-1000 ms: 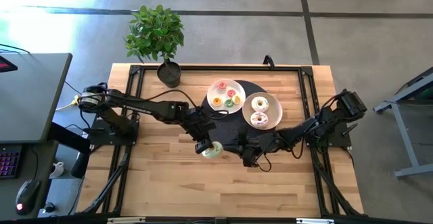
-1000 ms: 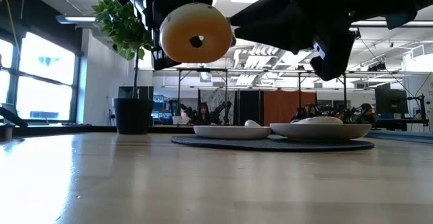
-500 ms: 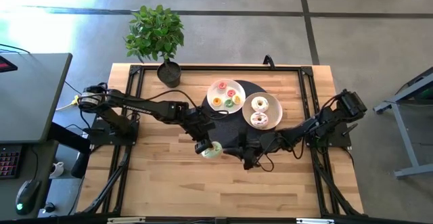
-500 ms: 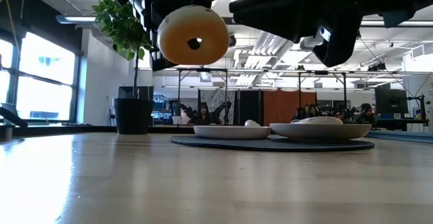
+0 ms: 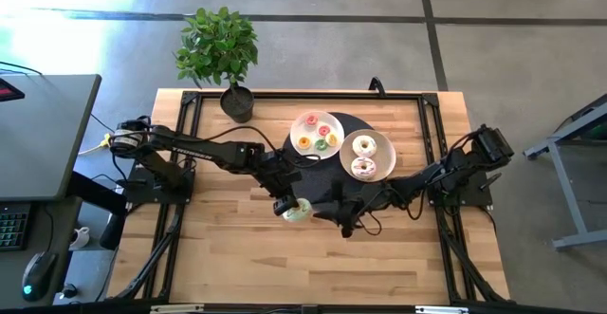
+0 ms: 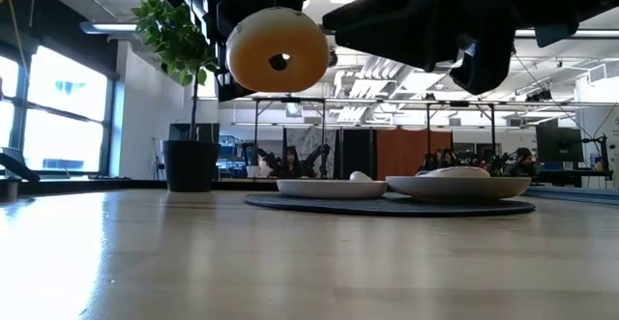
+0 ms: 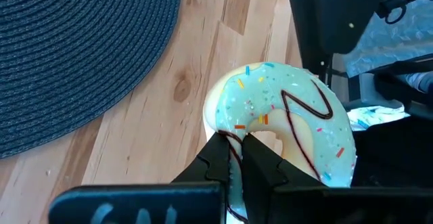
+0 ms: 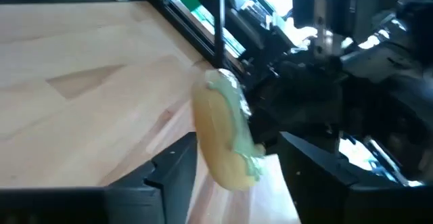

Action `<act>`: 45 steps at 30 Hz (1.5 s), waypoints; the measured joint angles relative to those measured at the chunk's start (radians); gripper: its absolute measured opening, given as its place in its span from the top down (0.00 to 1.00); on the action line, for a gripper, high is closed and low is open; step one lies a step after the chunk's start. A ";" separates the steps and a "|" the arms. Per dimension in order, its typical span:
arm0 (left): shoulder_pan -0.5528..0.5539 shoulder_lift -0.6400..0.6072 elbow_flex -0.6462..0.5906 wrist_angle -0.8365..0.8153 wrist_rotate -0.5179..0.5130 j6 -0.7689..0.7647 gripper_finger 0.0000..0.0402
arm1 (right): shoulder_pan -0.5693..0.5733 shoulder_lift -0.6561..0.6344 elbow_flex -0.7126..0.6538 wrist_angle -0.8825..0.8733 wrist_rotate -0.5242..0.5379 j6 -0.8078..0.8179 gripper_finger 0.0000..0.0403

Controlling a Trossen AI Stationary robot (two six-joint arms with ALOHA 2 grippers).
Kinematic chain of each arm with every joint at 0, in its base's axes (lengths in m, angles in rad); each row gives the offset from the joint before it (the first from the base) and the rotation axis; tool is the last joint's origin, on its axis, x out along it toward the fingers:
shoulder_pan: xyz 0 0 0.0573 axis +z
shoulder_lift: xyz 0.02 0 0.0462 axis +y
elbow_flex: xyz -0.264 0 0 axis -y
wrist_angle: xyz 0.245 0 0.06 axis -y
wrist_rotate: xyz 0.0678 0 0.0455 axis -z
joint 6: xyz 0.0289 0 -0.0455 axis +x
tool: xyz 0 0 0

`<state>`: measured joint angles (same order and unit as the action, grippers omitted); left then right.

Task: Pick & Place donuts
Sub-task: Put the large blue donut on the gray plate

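A large donut (image 5: 298, 211) with mint-green frosting, sprinkles and a dark drizzle line is held in the air by my left gripper (image 5: 287, 204) over the table's middle. In the low view the donut (image 6: 278, 49) shows its plain tan underside and hole. My right gripper (image 8: 238, 143) is open. Its fingers stand on either side of the donut (image 8: 222, 137); whether they touch it, I cannot tell. In the high view my right gripper (image 5: 327, 212) sits just right of the donut. My left gripper (image 7: 235, 151) pinches the donut's ring (image 7: 233, 130) between its two fingers, on the stretch beside the hole nearest the wrist. The fingers come slanting down from the table's far left. The donut is lifted clear and stands on edge, its tan underside toward the near edge.
A dark round mat (image 5: 334, 167) lies on the far middle of the table. On it stand two white plates: the left plate (image 5: 305, 121) holds several small donuts, the right plate (image 5: 353, 157) two larger ones. A potted plant (image 5: 220, 53) stands at the far left.
My right gripper has stayed at nearly the same spot beside the donut, turning a little and opening wider. My left gripper has kept the donut in the air at nearly the same spot.
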<state>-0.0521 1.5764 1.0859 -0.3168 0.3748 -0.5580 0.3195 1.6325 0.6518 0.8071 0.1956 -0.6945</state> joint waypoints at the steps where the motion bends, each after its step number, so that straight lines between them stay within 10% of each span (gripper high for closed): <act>1: 0.000 0.000 0.000 0.000 0.000 0.000 0.98 | 0.000 0.000 0.000 -0.002 -0.012 0.002 0.49; 18: 0.000 0.000 -0.002 0.164 -0.003 -0.050 0.98 | 0.000 0.000 0.000 0.034 -0.097 -0.036 0.47; 29: 0.000 0.000 -0.002 0.159 -0.003 0.083 0.97 | -0.001 0.000 0.002 -0.027 -0.097 -0.094 0.70; 45: 0.000 0.000 -0.001 0.168 -0.160 0.109 0.60 | -0.001 0.000 0.001 -0.091 -0.080 -0.089 0.98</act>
<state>-0.0521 1.5764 1.0851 -0.1488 0.2150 -0.4494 0.3187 1.6325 0.6525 0.7162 0.1159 -0.7838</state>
